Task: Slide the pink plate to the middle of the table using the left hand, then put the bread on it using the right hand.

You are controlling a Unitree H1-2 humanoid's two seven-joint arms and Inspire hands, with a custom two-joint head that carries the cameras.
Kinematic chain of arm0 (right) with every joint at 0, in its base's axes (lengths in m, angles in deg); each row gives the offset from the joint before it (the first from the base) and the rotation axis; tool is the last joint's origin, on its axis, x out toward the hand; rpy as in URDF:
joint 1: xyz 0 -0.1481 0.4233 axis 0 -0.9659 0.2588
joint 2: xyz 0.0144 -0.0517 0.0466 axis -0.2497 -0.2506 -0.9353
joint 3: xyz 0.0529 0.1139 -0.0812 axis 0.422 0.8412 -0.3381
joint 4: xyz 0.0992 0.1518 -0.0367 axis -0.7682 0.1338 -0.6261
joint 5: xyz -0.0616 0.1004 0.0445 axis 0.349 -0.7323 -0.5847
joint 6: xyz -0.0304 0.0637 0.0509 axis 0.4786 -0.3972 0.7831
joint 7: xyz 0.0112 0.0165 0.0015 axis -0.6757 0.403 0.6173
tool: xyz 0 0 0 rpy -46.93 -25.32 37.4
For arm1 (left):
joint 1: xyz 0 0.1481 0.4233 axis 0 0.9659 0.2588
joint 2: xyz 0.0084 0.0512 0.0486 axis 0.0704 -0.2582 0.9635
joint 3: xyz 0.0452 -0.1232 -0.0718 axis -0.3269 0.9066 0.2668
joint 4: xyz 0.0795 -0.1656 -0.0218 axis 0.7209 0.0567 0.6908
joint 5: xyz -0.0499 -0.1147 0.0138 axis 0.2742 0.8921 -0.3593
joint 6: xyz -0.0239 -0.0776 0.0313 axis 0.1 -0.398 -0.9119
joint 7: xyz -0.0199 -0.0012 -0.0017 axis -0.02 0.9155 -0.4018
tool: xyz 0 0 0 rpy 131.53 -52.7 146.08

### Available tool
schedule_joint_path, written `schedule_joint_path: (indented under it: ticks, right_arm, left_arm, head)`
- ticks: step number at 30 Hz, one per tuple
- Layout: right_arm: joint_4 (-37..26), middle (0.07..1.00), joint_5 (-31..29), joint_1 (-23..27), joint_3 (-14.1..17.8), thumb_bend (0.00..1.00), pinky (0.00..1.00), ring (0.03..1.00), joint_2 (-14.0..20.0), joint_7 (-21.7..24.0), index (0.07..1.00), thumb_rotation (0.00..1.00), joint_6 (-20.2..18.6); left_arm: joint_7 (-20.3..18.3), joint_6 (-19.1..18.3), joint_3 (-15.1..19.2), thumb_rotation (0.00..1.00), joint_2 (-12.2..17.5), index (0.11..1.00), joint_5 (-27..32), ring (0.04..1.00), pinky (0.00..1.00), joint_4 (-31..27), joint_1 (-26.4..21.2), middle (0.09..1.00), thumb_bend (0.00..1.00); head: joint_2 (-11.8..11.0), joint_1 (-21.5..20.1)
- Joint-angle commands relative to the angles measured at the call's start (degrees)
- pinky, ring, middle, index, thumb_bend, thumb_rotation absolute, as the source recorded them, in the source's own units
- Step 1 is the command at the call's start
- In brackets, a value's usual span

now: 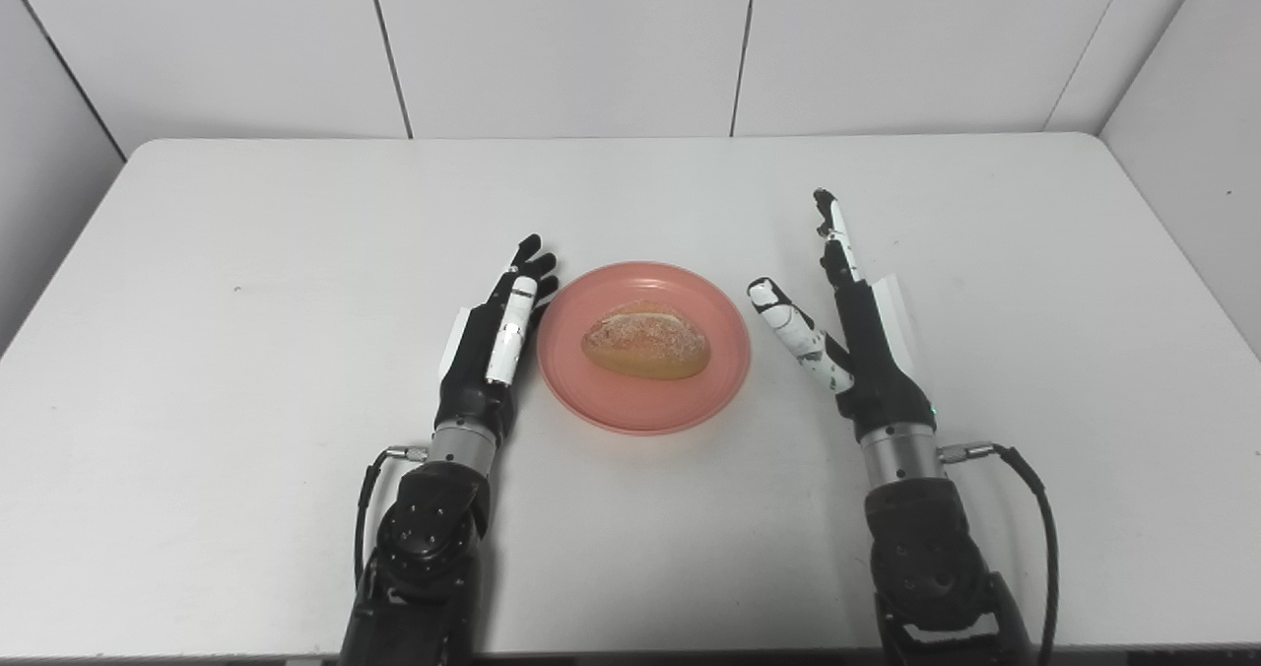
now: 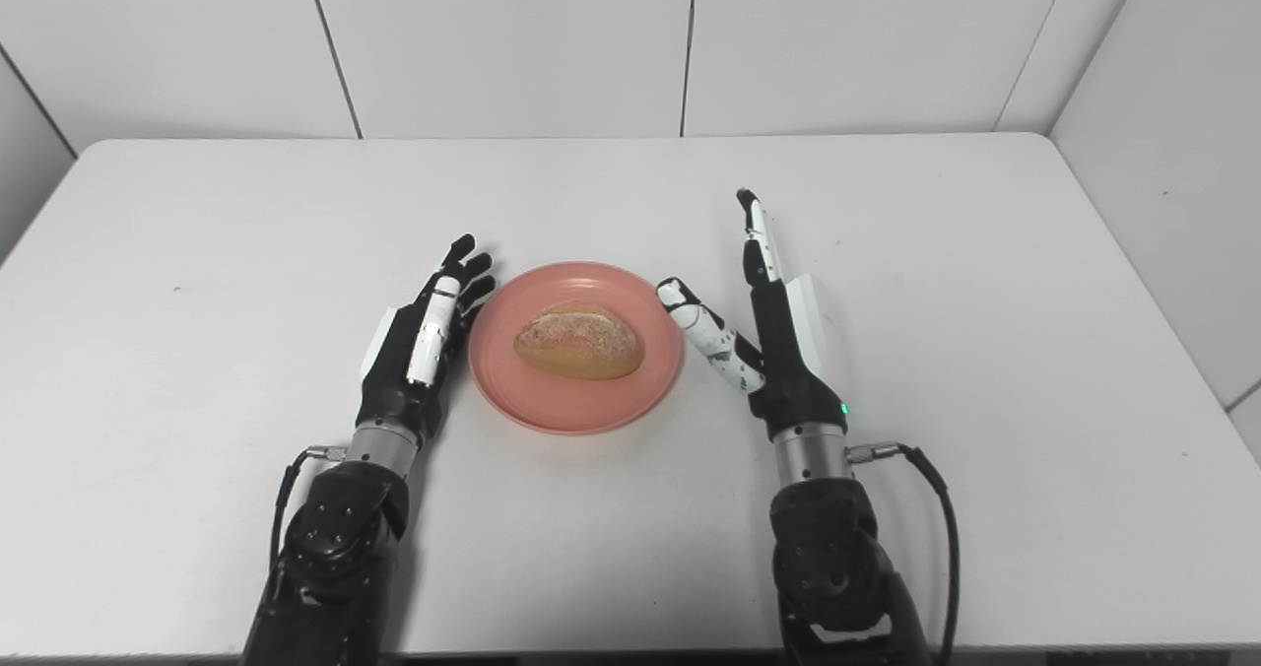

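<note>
Both forearms come in from the bottom edge, closest to the camera, and rest low over the white table, the biggest thing in sight, backed by pale wall panels. Next in size, the pink plate sits about midway across the table, between the two hands. On its middle lies the bread, a small brown roll with a floury top, flat and well inside the rim.

By the look of it both parts of the task are already met, so the step in hand is most likely just letting go and clearing away. The left hand lies just beside the plate's left edge, fingers straight, close together and holding nothing; whether it touches the rim I cannot tell. The right hand stands on edge to the right, empty, fingers stretched forward and thumb angled out toward the plate, its tip very near the rim.

To finish well, each hand should draw straight outward and back, away from the plate, lifting a little first so neither thumb nor fingers nudges the rim and shifts it off centre
</note>
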Motion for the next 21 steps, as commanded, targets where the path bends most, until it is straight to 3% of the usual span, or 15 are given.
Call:
schedule_joint_path:
  ticks: [1, 9, 11, 16, 21]
  right_arm:
    - [-0.5, 0.996, -2.8, 0.5, 0.2, 0.70, 0.93, 0.981, -1.3, -1.4, 0.992, 1.00, 4.5]
    - [-2.8, 1.000, -6.3, -2.5, -0.4, 0.62, 0.97, 0.997, -3.5, 0.1, 0.999, 1.00, 1.0]
    - [-2.7, 0.999, -7.7, -2.5, -0.2, 0.53, 0.98, 0.995, -3.8, 0.4, 0.999, 1.00, 0.7]
    - [-2.2, 0.996, -13.0, -2.2, 1.0, 0.45, 0.99, 0.993, -4.7, 1.8, 0.990, 1.00, -1.9]
    - [-1.0, 0.992, -16.7, -1.7, 2.2, 0.26, 0.99, 0.989, -5.3, 2.2, 0.995, 1.00, -2.8]
  left_arm:
    - [0.3, 0.4, -0.3, 1.00, -0.3, 0.949, -0.8, 0.933, 0.91, -2.8, -0.4, 0.952, 0.35]
    - [0.3, 0.2, -0.1, 1.00, -0.5, 0.981, -0.5, 0.974, 0.98, -6.5, 3.2, 0.982, 0.38]
    - [0.2, 0.4, -0.1, 1.00, -0.3, 0.996, -0.5, 0.982, 0.99, -6.9, 3.6, 0.993, 0.38]
    - [0.2, 0.2, 0.1, 1.00, -0.7, 1.000, 0.1, 0.996, 1.00, -7.1, 3.4, 1.000, 0.37]
    - [0.3, 0.0, 0.2, 1.00, -0.8, 1.000, 0.1, 1.000, 1.00, -6.8, 3.0, 1.000, 0.36]
  head:
    - [0.0, 0.0]
    - [-0.2, -0.2]
    - [-0.2, -0.2]
    - [-0.1, 0.2]
    - [-0.1, 0.3]
